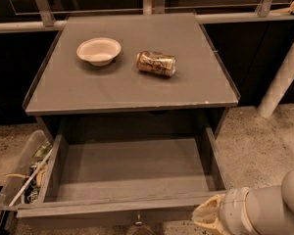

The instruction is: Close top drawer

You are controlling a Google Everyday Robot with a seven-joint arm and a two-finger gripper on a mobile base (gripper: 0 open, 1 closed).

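The top drawer (132, 168) of the grey cabinet is pulled far out. Its plain grey inside is bare. Its front edge (112, 205) runs along the bottom of the view, with a small round metal knob (138, 223) at the middle. My gripper (208, 217), cream-coloured on a thick grey-white arm, is at the bottom right, at the right end of the drawer front and close against it. I cannot tell whether it touches the front.
On the cabinet top (132, 89) stand a white bowl (98, 50) and a brown can (156, 63) lying on its side. A clear plastic bin (19, 177) with rubbish sits on the floor left of the drawer. A white post (284, 72) leans at the right.
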